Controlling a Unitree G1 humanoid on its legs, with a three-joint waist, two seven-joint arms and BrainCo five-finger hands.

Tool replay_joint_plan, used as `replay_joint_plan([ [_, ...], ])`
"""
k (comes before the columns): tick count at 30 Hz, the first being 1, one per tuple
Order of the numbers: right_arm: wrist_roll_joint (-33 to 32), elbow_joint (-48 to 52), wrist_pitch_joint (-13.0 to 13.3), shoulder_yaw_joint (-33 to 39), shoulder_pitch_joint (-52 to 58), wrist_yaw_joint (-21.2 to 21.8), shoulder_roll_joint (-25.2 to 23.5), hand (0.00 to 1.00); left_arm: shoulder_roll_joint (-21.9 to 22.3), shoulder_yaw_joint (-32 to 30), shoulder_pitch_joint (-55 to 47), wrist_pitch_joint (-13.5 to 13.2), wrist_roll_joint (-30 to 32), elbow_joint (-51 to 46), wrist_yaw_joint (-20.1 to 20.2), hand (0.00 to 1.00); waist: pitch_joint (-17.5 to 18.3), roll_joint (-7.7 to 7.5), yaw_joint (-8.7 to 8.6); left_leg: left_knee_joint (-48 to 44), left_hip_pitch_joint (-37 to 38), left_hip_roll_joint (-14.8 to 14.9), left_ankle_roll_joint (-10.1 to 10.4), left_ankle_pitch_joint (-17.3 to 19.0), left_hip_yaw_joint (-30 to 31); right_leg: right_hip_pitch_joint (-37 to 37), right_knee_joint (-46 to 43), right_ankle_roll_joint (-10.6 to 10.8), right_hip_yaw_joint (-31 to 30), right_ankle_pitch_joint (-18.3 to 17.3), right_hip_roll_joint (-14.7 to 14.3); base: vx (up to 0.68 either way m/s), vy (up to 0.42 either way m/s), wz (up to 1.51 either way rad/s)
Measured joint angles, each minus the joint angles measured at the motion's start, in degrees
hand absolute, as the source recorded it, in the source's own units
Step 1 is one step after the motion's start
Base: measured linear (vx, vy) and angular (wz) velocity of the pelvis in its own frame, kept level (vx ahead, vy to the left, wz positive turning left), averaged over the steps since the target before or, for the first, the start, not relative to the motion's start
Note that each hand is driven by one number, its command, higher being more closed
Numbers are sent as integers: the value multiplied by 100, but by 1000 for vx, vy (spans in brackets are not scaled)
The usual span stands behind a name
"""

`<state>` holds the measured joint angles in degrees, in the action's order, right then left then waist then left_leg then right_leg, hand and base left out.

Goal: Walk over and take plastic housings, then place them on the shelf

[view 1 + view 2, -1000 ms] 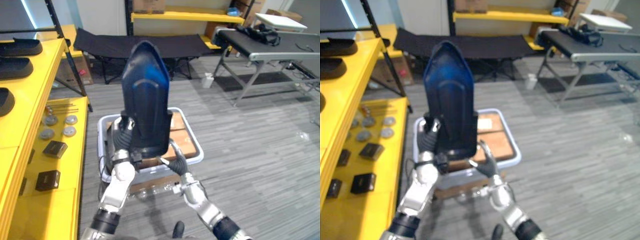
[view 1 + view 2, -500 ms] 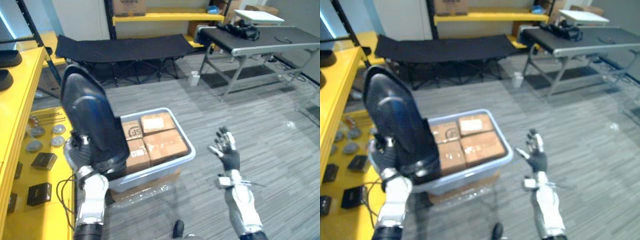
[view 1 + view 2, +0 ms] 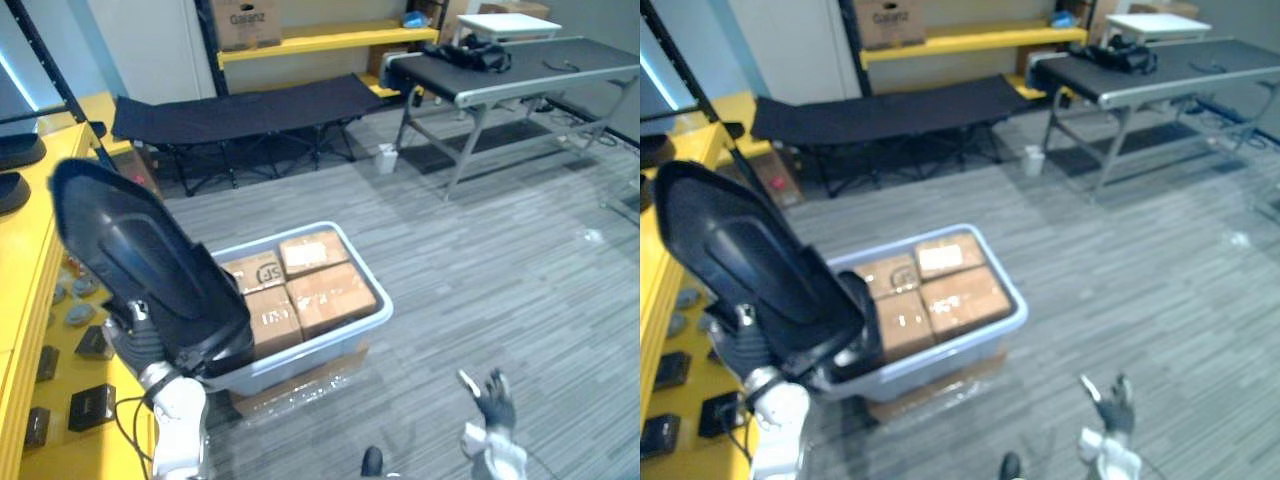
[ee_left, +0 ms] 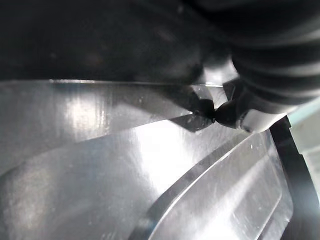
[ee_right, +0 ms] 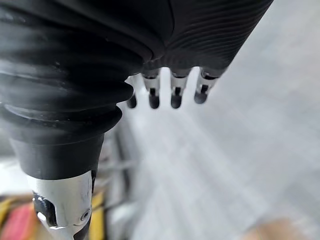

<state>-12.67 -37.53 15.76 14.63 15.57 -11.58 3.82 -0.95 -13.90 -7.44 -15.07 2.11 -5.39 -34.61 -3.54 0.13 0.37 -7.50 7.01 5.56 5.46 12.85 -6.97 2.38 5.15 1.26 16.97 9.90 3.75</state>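
A large dark plastic housing (image 3: 140,270) stands tilted in the air. Its lower end is at the left hand (image 3: 135,335), and its long axis leans up and towards the robot's left. The yellow shelf (image 3: 25,270) lies on that side, just beside the housing, so the left arm is the nearer one. How the left hand closes on the housing cannot be told. The left wrist view shows the housing's glossy surface right against the hand, while the head views show its lean. The right hand (image 3: 492,408) hangs low, spread and holding nothing. Behind the housing sits a grey tub (image 3: 372,318) of cardboard boxes (image 3: 320,290).
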Motion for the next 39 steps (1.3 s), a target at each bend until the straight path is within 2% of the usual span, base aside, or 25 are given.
replay_joint_plan([
  [3,-4,-295,2,-8,17,-67,-17,0,-137,93,-3,-89,-12,-137,222,100,-1,-8,-20,1,-12,-44,-11,-6,40,-46,1,25,44,-2,60,-25,28,11],
  [7,-11,-476,27,-3,-13,-34,-26,0,-339,62,22,-79,-179,-197,185,100,-13,-46,-13,0,-129,-84,-38,-18,194,-48,0,50,224,-58,131,-21,4,21],
  [12,228,-478,102,-29,-161,185,-19,0,-381,-607,51,53,-185,-203,-38,100,-12,-46,124,4,-308,-91,-44,-103,555,-63,-1,74,584,-76,178,32,-21,37],
  [14,463,-553,177,-142,-397,286,34,0,-374,-1004,-29,76,-208,-232,-150,100,-31,-23,324,-11,-305,-101,-32,-134,789,-151,-3,74,777,-62,200,68,-11,42],
  [16,652,-553,197,-334,-612,305,91,0,-369,-1354,-196,76,-202,-284,-301,100,-33,11,454,-13,-305,-122,-32,-134,966,-277,-2,77,978,-64,232,44,17,46],
  [17,688,-548,210,-507,-779,318,115,0,-365,-1616,-298,77,-198,-347,-375,100,-39,4,600,-14,-312,-149,-33,-133,1048,-324,-2,94,1055,-76,265,24,28,46],
  [18,694,-531,211,-608,-860,326,115,0,-363,-1755,-361,77,-194,-384,-427,100,-41,-3,650,-19,-326,-171,-38,-136,1124,-354,-2,106,1134,-86,289,17,32,52],
  [20,722,-297,210,-980,-1049,396,109,0,-346,-2236,-609,73,-184,-444,-593,100,-33,-35,891,-94,-448,-272,-70,-151,1435,-466,-2,184,1426,-141,387,6,29,69],
  [21,765,-255,210,-1076,-1112,413,104,0,-336,-2378,-686,72,-180,-458,-635,100,-25,-47,938,-103,-503,-290,-80,-157,1481,-471,-2,193,1495,-147,408,5,18,69],
  [25,797,-89,195,-1533,-1481,463,97,0,-106,-3089,-1272,13,-192,-557,-776,100,-35,-83,1341,-128,-606,-440,-147,-201,2050,-704,-40,314,1992,-238,526,21,-1,70],
  [27,796,-81,195,-1678,-1629,486,83,0,164,-3423,-1536,-133,-251,-608,-775,100,-49,-99,1542,-183,-634,-511,-152,-205,2258,-833,-58,346,2219,-268,573,32,2,60],
  [29,795,-75,191,-1835,-1705,514,78,0,320,-3548,-1723,-231,-528,-608,-735,100,-48,-102,1656,-207,-667,-566,-152,-204,2393,-890,-59,394,2346,-314,615,20,14,45],
  [31,796,-75,180,-2088,-1809,517,66,0,635,-3717,-1912,-457,-1008,-608,-632,100,-65,-89,1783,-231,-705,-624,-155,-206,2542,-930,-101,433,2485,-364,664,32,13,34],
  [33,792,-75,173,-2260,-1822,528,64,0,875,-3709,-1994,-666,-1138,-603,-560,100,-77,-70,1806,-267,-700,-659,-154,-205,2670,-942,-334,465,2586,-501,741,44,11,31],
  [35,793,-75,146,-2324,-1838,550,46,0,863,-3637,-2005,-741,-1210,-589,-446,100,-101,-105,1805,-268,-708,-691,-156,-205,2760,-967,-436,473,2697,-572,771,43,2,35],
  [37,790,-75,126,-2329,-1815,548,48,0,833,-3435,-1963,-781,-1257,-601,-326,100,-187,-132,1742,-263,-726,-741,-183,-225,2878,-1101,-453,519,2927,-612,819,19,8,58],
  [39,779,-76,99,-2308,-1774,502,61,0,801,-3159,-1931,-779,-1252,-661,-127,100,-258,-191,1561,-315,-923,-708,-217,-298,2637,-1260,-391,581,3305,-583,861,-5,24,96],
])
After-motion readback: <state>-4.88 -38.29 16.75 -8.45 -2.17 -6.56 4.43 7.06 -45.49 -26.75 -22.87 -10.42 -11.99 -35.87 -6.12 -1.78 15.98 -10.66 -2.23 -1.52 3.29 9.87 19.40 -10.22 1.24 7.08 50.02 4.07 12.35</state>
